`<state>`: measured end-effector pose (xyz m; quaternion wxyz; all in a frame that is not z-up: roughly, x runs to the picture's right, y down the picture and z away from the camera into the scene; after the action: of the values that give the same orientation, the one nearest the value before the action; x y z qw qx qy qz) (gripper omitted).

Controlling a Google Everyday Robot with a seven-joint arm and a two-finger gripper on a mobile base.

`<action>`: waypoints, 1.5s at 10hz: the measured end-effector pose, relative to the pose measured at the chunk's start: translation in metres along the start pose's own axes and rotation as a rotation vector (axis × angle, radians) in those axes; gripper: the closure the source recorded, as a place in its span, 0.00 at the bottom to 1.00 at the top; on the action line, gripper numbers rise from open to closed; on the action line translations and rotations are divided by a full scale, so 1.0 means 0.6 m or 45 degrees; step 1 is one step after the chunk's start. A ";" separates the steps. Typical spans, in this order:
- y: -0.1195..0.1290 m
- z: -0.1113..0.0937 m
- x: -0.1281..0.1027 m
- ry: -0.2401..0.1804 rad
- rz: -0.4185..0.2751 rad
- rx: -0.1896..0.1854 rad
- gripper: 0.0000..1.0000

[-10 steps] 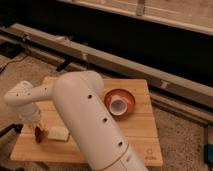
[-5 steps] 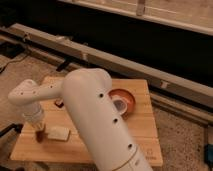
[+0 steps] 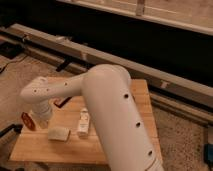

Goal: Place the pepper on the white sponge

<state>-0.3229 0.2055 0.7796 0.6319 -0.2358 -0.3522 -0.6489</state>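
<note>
While the pepper (image 3: 26, 120) lies loose to the left of the closed hand (image 3: 30, 119) over the left edge of the bench (image 3: 100, 145), the pickup is not done. What remains is opening the hand, going back left to grasp the pepper, carrying it right to the nearby white sponge (image 3: 58, 133) and releasing it on top.

No text, label, brand or number can be read on anything here. The gripper (image 3: 31, 120) hangs closed over the table's (image 3: 70, 148) left end.
</note>
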 end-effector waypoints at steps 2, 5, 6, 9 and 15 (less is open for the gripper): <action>-0.001 0.003 -0.001 -0.006 -0.006 -0.012 0.90; -0.019 0.007 -0.001 0.013 -0.054 -0.041 0.61; -0.028 0.007 0.001 0.019 -0.077 -0.053 0.52; -0.051 0.003 0.037 0.050 -0.172 -0.053 0.22; -0.128 -0.001 0.084 0.097 -0.402 -0.006 0.20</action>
<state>-0.4032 0.1681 0.8049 0.5344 -0.1540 -0.3592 -0.7494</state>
